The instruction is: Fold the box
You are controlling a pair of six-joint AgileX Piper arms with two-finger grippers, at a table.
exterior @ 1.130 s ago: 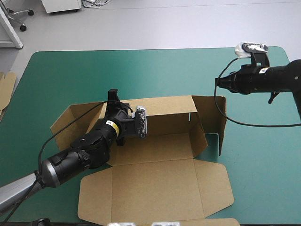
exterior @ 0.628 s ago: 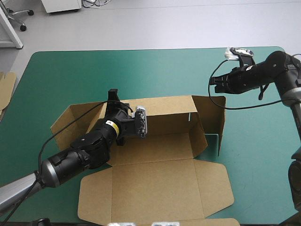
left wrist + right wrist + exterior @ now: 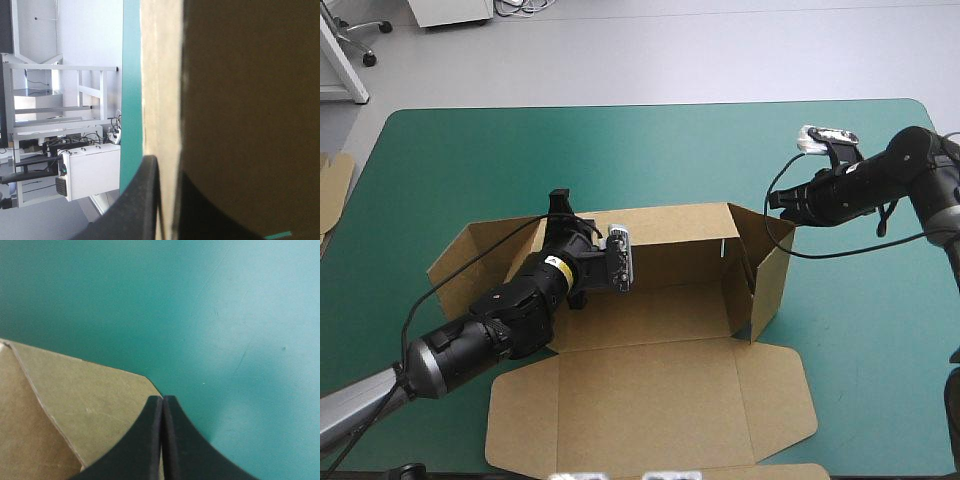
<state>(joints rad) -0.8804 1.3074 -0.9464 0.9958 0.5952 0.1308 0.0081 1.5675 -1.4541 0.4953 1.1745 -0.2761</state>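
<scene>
- Box (image 3: 650,300), brown board, half raised: back wall upright, lid flat on the near side, floor bare between.
- Teal-green cover (image 3: 620,150) bare beyond the box's back wall and off both its ends.
- Right end wall of the box upright, turned in across the end of the floor; left end flap splayed outward and low.
- Left gripper (image 3: 560,208) at the top edge of the box's back wall, toward its left end; black fingers all but closed, the board's edge pinched between them.
- Right gripper (image 3: 775,200) at the upper far corner of the box's right end wall; fingers pressed together into one pointed arch, nothing between them; tip just over the board's edge, contact with it not clear.
- More brown board (image 3: 332,185) well off the box's left end, at the cover's edge.
</scene>
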